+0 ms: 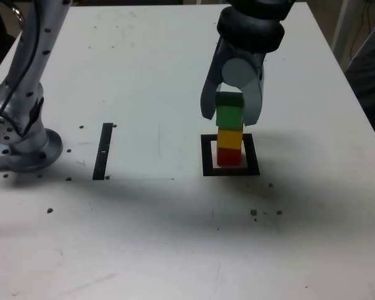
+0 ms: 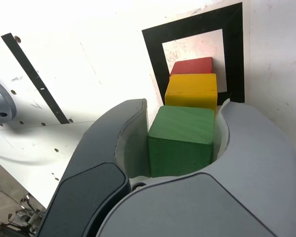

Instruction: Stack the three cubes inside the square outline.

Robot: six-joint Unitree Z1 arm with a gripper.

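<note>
Green cube (image 1: 229, 115) sits atop yellow cube (image 1: 230, 138) and red cube (image 1: 229, 156) inside the square outline (image 1: 207, 156); gripper (image 1: 230, 112) jaws straddle it, grip indeterminate, so we should release evenly and lift straight up.

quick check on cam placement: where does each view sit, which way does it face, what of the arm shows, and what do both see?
Exterior view: off the arm, raised, looking down across the white table; shows the arm's base and the gripper around the green cube.
Wrist view: on the wrist, looking past both fingers down onto the green cube, yellow cube and red cube.
Shared: the stack, the square outline, the black strip and the gripper.
</note>
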